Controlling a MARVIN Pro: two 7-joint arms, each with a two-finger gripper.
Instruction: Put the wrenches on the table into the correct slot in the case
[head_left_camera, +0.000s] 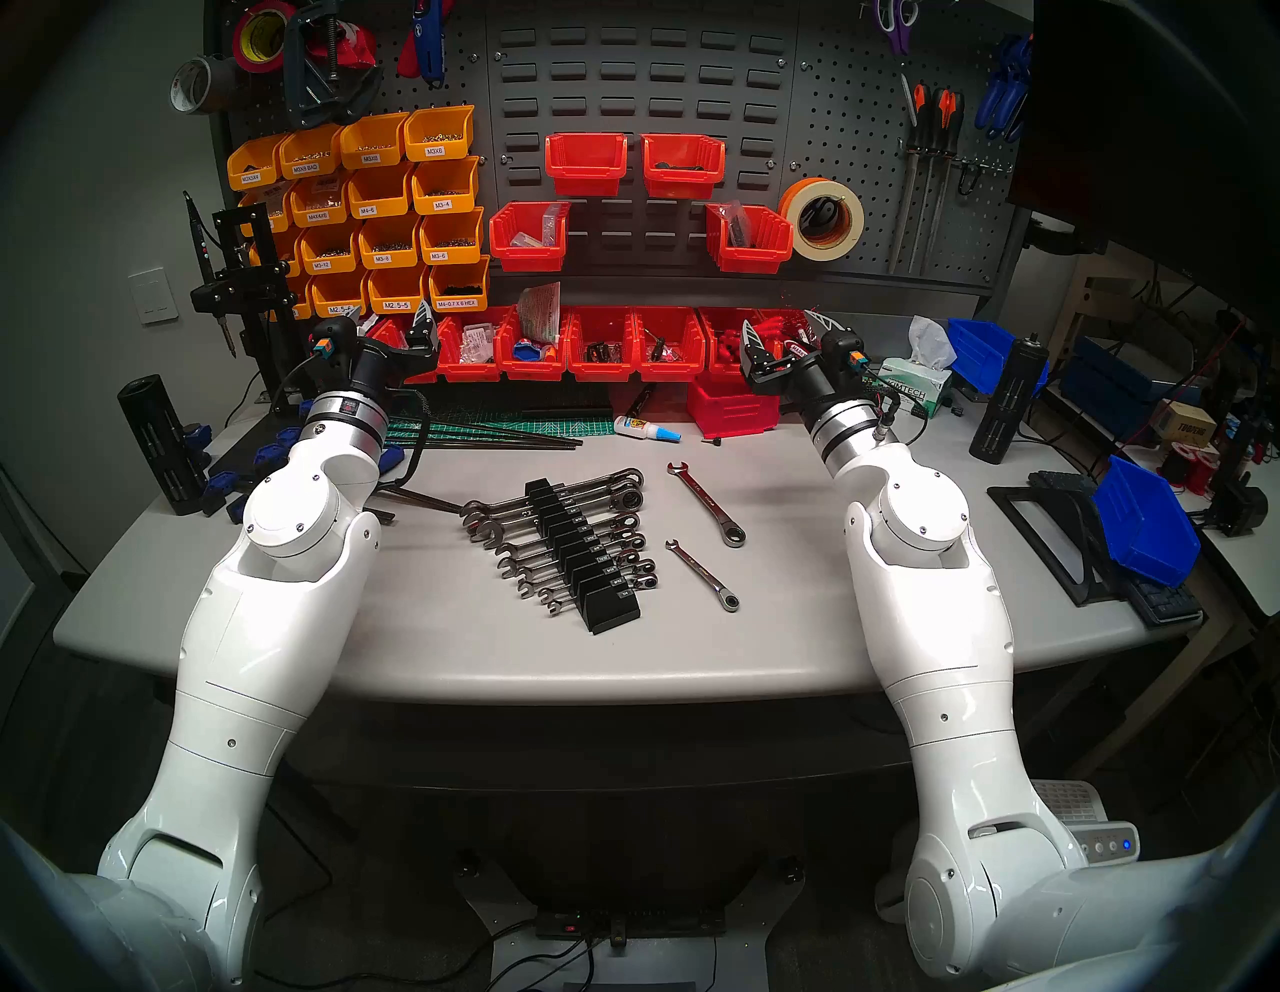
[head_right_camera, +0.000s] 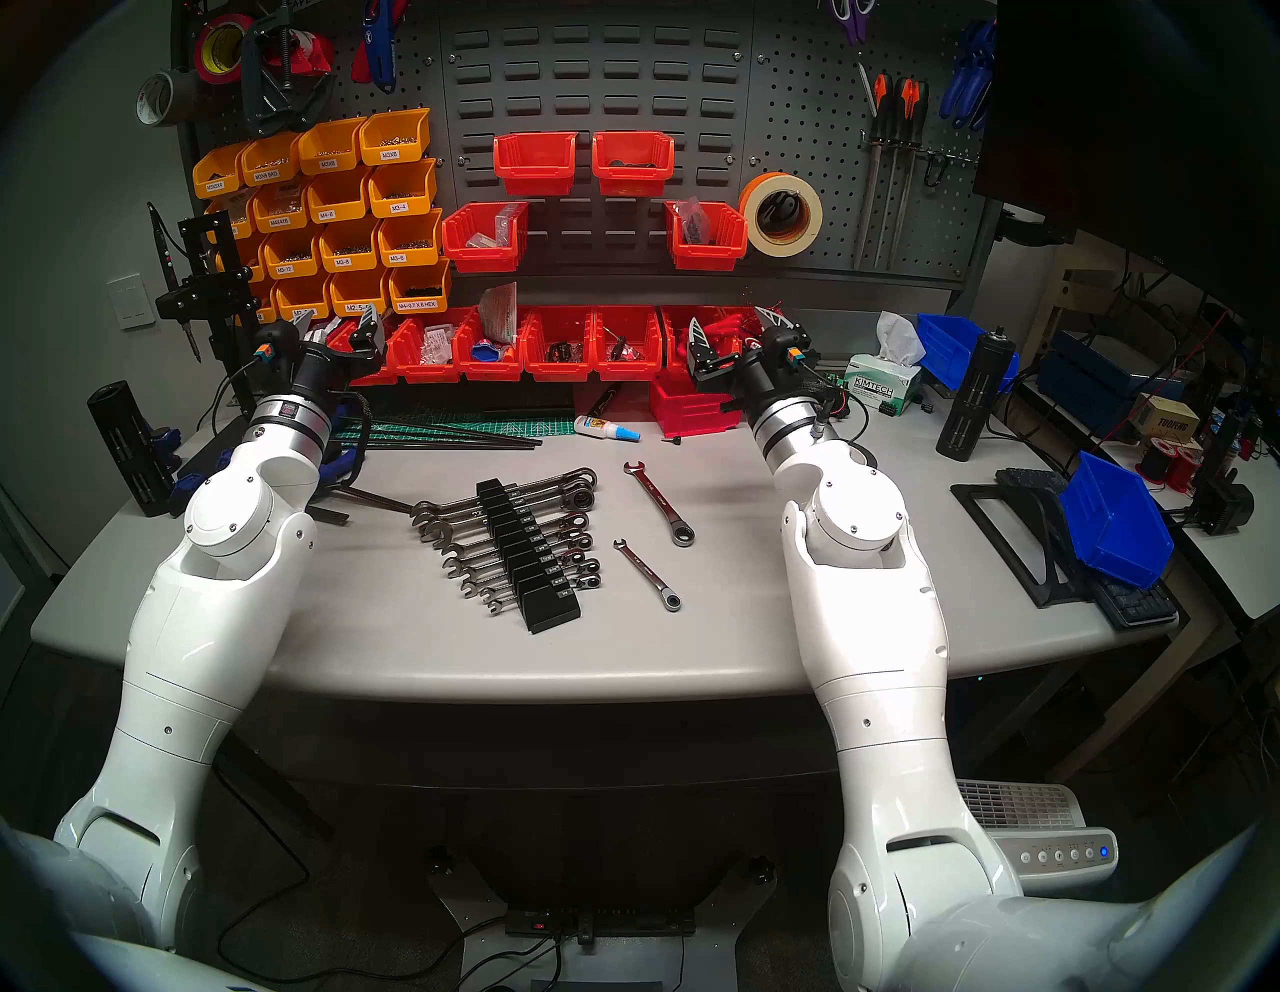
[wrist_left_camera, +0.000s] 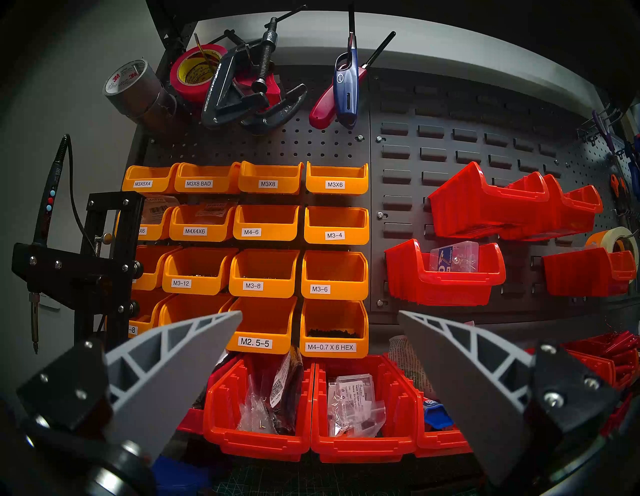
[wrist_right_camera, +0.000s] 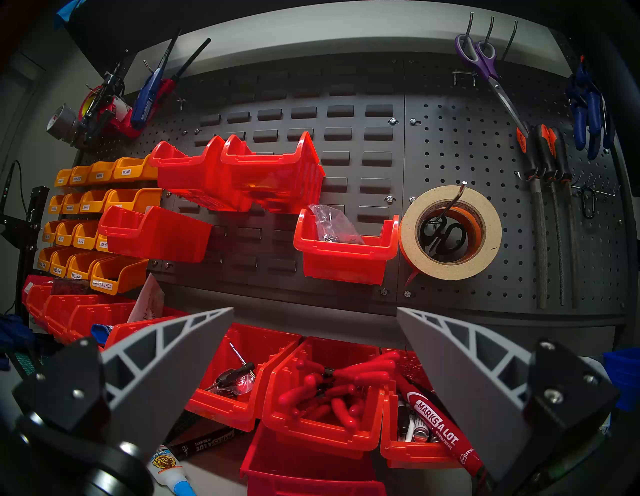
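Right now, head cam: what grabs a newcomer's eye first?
Probably the black case mid-table, its row of chrome wrenches fanned out, with two loose wrenches lying to its right. Behind it, the wall of orange bins on the left and red bins along the back. Both arms frame the scene, left claw and right claw open, empty, raised.

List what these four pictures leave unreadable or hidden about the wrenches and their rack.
- Rack size labels: too small, both head views.
- Size stamps on the far loose wrench and near loose wrench: too small.
- Which slots are free: racked wrenches crowd them.
- Both wrist views show only the wall, no wrenches.
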